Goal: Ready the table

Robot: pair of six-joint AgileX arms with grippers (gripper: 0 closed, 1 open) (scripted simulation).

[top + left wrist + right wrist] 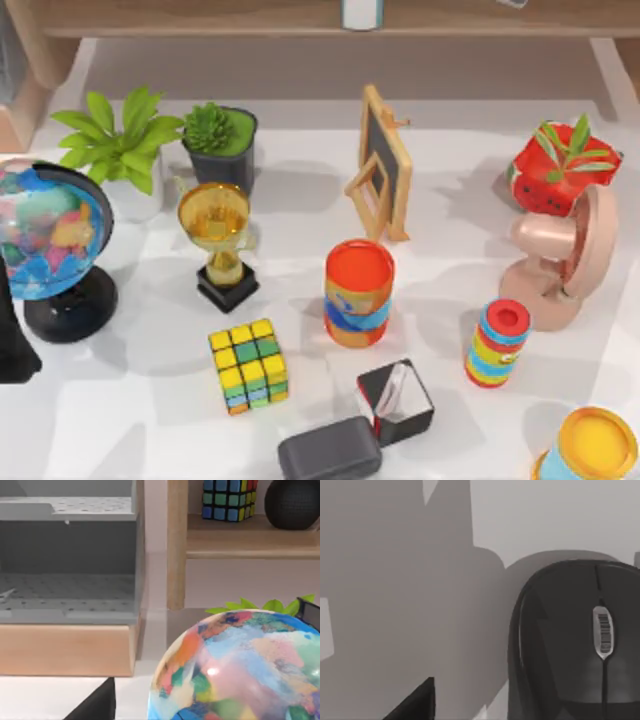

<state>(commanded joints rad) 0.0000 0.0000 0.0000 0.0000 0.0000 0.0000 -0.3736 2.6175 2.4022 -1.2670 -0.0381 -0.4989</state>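
From above, your white tabletop (150,420) spreads wide beneath a crowd of things: a globe (45,245) at the left edge, a trophy (217,240), a puzzle cube (249,366), a striped can (359,292) at center and a pink fan (560,262) at right. A dark part of your left arm (14,350) sits just beside the globe's base.

Your left wrist view looks over the globe (240,667) toward the wooden shelf (250,542), so this arm seems nearer the work.

Your right wrist view shows a black mouse (575,645) below. Whether either gripper is wide or narrow, you cannot tell.
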